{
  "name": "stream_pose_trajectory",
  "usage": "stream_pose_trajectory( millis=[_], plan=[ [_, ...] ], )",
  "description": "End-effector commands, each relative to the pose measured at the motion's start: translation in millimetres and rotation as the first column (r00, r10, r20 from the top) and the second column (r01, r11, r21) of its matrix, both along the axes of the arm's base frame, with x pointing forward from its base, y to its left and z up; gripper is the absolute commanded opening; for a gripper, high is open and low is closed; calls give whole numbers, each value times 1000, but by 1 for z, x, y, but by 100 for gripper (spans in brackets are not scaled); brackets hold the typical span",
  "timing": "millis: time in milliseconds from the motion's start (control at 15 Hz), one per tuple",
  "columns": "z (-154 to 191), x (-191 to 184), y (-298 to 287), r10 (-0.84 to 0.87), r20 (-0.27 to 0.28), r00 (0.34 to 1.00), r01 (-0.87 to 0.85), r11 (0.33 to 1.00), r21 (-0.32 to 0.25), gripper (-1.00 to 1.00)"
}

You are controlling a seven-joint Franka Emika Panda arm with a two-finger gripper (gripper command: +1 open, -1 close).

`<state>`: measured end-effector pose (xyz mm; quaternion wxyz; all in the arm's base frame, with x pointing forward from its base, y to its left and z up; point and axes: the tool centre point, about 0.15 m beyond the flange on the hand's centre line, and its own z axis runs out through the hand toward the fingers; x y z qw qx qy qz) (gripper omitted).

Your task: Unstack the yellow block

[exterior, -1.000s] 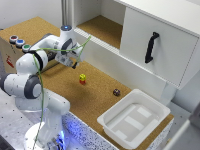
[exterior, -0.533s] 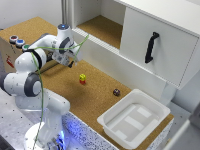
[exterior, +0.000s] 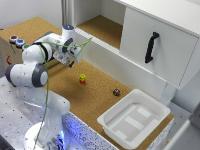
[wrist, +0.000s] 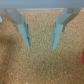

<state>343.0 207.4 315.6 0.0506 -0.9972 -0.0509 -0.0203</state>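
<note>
Claw (exterior: 71, 62) is wide open and empty, it's drifted a touch closer over the last second but the yellow block (exterior: 82, 76) is still off to its side, stacked on the red block (exterior: 82, 81), so nothing's unstacked yet.

We see the stacked block (exterior: 82, 76) sitting on another block (exterior: 82, 81) near the middle of the exterior frame, on the table (exterior: 95, 100). The gripper (exterior: 70, 62) hangs up-left of it, apart. A small round object (exterior: 116, 92) lies to the right, and the tub (exterior: 134, 121) fills the lower right. The cabinet (exterior: 150, 45) spans the upper right.
</note>
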Motion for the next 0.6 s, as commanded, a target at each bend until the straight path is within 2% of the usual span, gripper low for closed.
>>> stream_pose_trajectory(
  millis=[0,67,267,333,533],
  plan=[
    [-22,17,6,40,-96,995,-47,996,-80,-100],
    [-29,16,2,39,-108,993,-47,996,-73,-100],
    [-47,14,-13,40,-69,997,-43,998,-42,-100],
    [-51,14,-18,35,-30,999,-36,999,-23,-100],
    [-59,15,-34,-27,36,999,28,999,-19,-100]
  ],
)
